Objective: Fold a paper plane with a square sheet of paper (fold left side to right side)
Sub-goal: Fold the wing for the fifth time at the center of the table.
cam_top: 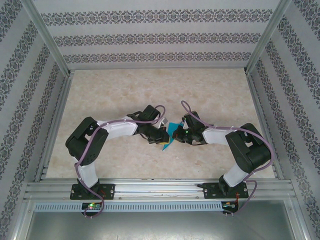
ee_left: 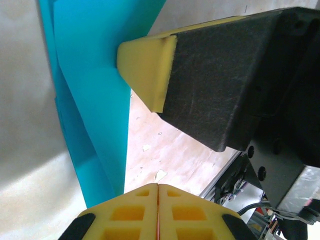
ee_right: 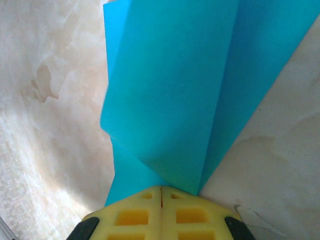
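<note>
The teal-blue sheet of paper (cam_top: 172, 131) is folded into creased layers and lies on the table between the two arms. My right gripper (cam_top: 182, 134) is shut on it. In the right wrist view the folded layers (ee_right: 175, 90) fan up out of the closed tips (ee_right: 161, 189). In the left wrist view the paper (ee_left: 90, 75) lies at the left, with a yellow right fingertip (ee_left: 145, 65) pressed against it. My left gripper (ee_left: 158, 186) is shut with nothing showing between its pads, and the paper's edge passes just left of them. From above, the left gripper (cam_top: 161, 136) sits close against the paper's left side.
The beige marbled table (cam_top: 125, 95) is enclosed by patterned walls at the back and sides. An aluminium rail (cam_top: 160, 190) carrying both arm bases runs along the near edge. The two wrists nearly touch at mid-table.
</note>
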You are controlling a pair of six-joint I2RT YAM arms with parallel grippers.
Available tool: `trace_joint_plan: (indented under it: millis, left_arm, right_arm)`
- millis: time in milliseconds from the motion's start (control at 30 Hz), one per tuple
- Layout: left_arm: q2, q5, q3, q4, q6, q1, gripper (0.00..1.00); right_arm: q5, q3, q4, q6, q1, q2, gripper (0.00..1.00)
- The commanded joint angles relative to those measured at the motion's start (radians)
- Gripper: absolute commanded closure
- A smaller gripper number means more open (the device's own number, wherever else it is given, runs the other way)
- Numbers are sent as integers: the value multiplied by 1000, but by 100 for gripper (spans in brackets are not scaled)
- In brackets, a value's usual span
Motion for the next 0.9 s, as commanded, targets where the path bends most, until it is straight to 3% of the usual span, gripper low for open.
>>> trace_joint_plan:
  millis: [0, 867]
  left_arm:
    - [26, 8, 23, -32, 13, -12, 91]
    - [84, -45, -46, -20, 35, -15, 91]
  right_arm:
    - [40, -31, -143, -14, -3, 49, 100]
    - [42, -18, -160, -22, 2, 60, 100]
